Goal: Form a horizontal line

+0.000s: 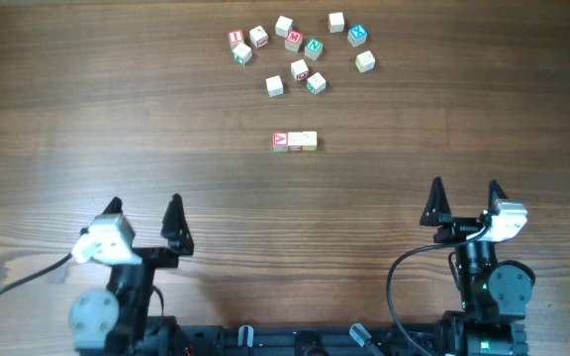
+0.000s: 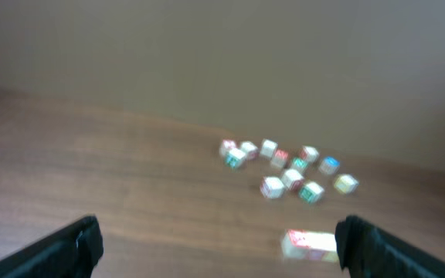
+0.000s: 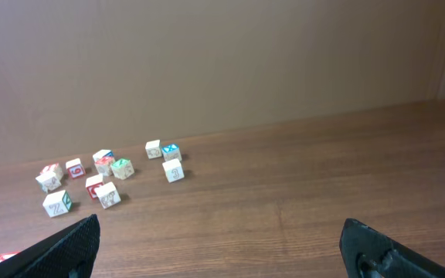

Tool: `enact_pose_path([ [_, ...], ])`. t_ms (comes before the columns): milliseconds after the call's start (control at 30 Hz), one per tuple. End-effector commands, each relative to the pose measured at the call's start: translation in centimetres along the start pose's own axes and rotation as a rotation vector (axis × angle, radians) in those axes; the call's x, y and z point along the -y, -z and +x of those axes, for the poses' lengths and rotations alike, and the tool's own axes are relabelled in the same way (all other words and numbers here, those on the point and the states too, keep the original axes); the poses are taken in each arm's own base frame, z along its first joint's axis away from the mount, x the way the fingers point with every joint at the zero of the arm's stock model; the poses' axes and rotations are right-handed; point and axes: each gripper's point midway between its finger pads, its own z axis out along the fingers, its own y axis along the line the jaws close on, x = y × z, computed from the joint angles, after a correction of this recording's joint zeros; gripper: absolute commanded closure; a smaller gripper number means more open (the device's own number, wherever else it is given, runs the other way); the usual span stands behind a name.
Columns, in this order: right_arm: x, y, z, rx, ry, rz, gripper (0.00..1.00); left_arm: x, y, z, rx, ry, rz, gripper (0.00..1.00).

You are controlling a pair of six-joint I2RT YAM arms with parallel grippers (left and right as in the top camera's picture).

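Note:
The horizontal line (image 1: 294, 140) is a short row of three touching pale cubes at the table's middle, a red-lettered cube at its left end. It shows blurred in the left wrist view (image 2: 309, 243), low right near one finger. A loose cluster of letter cubes (image 1: 300, 51) lies behind it, also seen in the left wrist view (image 2: 288, 170) and the right wrist view (image 3: 107, 181). My left gripper (image 1: 144, 220) is open and empty near the front left. My right gripper (image 1: 464, 199) is open and empty near the front right. Both are well apart from the cubes.
The wooden table (image 1: 117, 109) runs to a plain wall at the back (image 3: 222, 62). Cables trail from both grippers near the front edge.

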Motion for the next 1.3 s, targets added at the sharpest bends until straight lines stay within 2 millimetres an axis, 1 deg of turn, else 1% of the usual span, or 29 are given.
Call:
enact_pose_path([
  [0, 0.1, 0.1, -0.3, 0.014, 0.011, 0.002, 0.00, -0.8, -1.7, 2.8, -0.005, -0.058, 0.002, 0.00],
  [167, 0.1, 0.1, -0.3, 0.014, 0.011, 0.002, 0.00, -1.4, -3.2, 5.2, 0.005, -0.111, 0.003, 0.00],
  [333, 0.1, 0.1, -0.3, 0.014, 0.011, 0.003, 0.00, -1.9, -4.0, 7.0, 0.016, -0.116, 0.004, 0.00],
  [367, 0.1, 0.1, -0.3, 0.014, 0.010, 0.003, 0.00, -1.9, -4.1, 6.8, 0.033, -0.183, 0.004, 0.00],
  [467, 0.1, 0.1, -0.3, 0.014, 0.010, 0.002, 0.00, -1.7, -4.1, 6.5, 0.045, -0.246, 0.010, 0.00],
  [533, 0.1, 0.1, -0.3, 0.014, 0.010, 0.003, 0.00, -1.7, -4.1, 7.2, 0.017, -0.266, 0.019, 0.00],
  [900, 0.1, 0.1, -0.3, 0.014, 0.011, 0.003, 0.00, -1.8, -4.1, 7.0, 0.022, -0.264, 0.015, 0.00],
  [1100, 0.1, 0.1, -0.3, 0.014, 0.010, 0.002, 0.01, -3.0, -4.0, 6.7, 0.027, -0.260, -0.034, 0.00],
  [1267, 0.1, 0.1, -0.3, 0.014, 0.011, 0.003, 0.00, -3.0, -4.0, 6.7, 0.027, -0.260, -0.037, 0.00],
])
